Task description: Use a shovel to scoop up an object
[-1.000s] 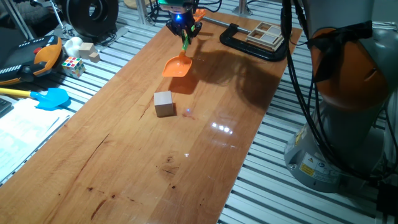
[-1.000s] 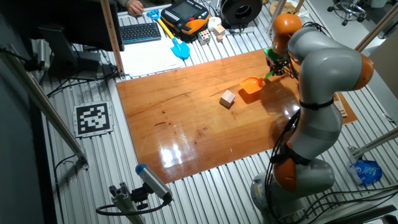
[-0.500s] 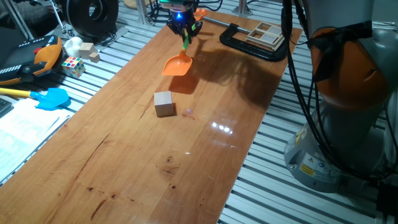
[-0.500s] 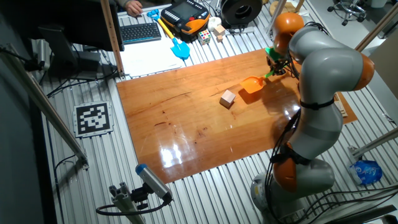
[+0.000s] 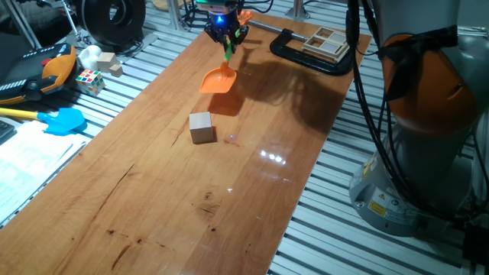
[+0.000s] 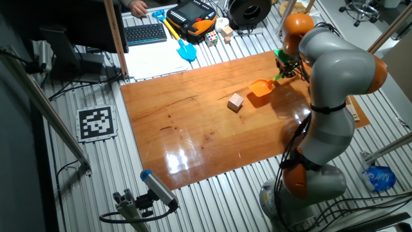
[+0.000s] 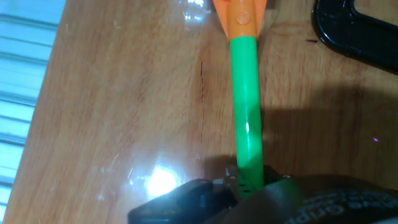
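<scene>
Hand view: the gripper (image 7: pixel 249 177) is closed on the green shaft of the toy shovel (image 7: pixel 245 93).

In one fixed view the shovel (image 5: pixel 220 76) hangs tilted from the gripper (image 5: pixel 227 32), its orange blade low over the wooden table (image 5: pixel 153 198). The wooden cube (image 5: pixel 202 127) sits on the table near the blade, apart from it. A black clamp (image 5: pixel 306 53) lies at the far edge.

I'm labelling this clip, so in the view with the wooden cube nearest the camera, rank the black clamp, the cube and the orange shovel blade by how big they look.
1. Black clamp, clearly largest.
2. and 3. Orange shovel blade and wooden cube look about alike; the cube sits nearer the camera, so I won't rank them.
</scene>
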{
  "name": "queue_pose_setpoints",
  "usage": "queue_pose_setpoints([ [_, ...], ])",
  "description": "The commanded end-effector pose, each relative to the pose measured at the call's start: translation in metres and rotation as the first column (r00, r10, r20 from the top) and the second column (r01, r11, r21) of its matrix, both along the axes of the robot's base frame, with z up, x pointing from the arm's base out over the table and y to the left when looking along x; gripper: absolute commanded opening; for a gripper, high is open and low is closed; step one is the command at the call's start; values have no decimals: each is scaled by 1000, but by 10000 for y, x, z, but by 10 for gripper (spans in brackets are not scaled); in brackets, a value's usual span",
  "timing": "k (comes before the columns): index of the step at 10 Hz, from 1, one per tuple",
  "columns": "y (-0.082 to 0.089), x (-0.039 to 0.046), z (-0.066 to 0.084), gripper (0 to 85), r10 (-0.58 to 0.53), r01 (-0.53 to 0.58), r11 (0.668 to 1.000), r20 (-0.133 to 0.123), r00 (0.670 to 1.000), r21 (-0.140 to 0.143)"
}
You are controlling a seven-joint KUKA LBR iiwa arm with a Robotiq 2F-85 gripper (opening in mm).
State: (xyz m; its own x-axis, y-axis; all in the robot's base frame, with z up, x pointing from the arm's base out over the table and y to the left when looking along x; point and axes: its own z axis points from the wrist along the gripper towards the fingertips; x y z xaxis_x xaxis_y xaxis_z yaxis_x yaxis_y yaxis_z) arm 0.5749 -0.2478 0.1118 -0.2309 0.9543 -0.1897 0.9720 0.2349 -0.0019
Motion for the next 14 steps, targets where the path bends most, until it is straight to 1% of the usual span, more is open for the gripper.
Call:
queue_pose_setpoints([
  [1,1,0,0,0,16,-16,1000,4,1000,11],
  [3,1,0,0,0,78,-79,997,13,997,27],
  [4,1,0,0,0,101,-102,995,31,994,16],
  [5,1,0,0,0,126,-127,992,40,991,8],
  [6,1,0,0,0,128,-129,991,39,991,32],
  [7,1,0,0,0,109,-110,994,44,993,20],
  [8,5,-5,4,0,94,-94,996,57,994,-1],
  [9,13,-29,35,0,80,-80,997,57,995,8],
  [10,34,-42,37,0,69,-70,998,65,995,6],
  [11,45,-50,44,0,60,-60,998,79,995,-1],
  [13,79,-98,77,0,40,-40,999,82,996,0],
  [14,112,-108,76,0,38,-38,999,92,995,-12],
])
